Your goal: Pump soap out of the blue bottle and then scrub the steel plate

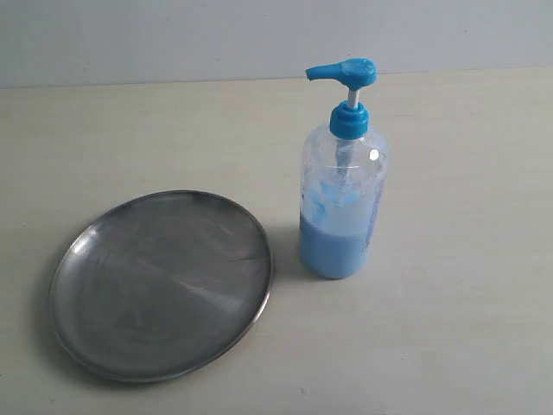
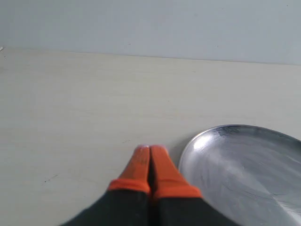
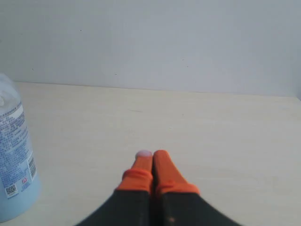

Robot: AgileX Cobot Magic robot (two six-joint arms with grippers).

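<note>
Spanning every view, the pale table (image 1: 449, 328) is the biggest thing, w/ a plain grey-white wall (image 1: 173, 35) behind its far edge. Nothing else stands on it besides the two task items, so there is open tabletop on all sides.

Steel plate (image 1: 160, 285) lies flat at front-left in ext. view, its dull face streaked w/ reflections and its thin rim catching light. Blue bottle (image 1: 342, 199) stands upright just beside the plate's right rim w/ a small gap btwn them. Its pump head (image 1: 344, 72) is up, nozzle pointing left. Soap (image 1: 333, 251), pale blue, fills roughly the lower third of the bottle.

L gripper (image 2: 150, 149): orange fingers clenched tip to tip, holding nothing. It is over bare table, w/ the plate rim (image 2: 244, 169) just beside it but apart.

R gripper (image 3: 151, 154): orange fingers also pressed together, empty. The bottle (image 3: 14, 165) w/ its printed label is off to one side, well apart, w/ clear tabletop btwn them. Neither gripper touches the table.
</note>
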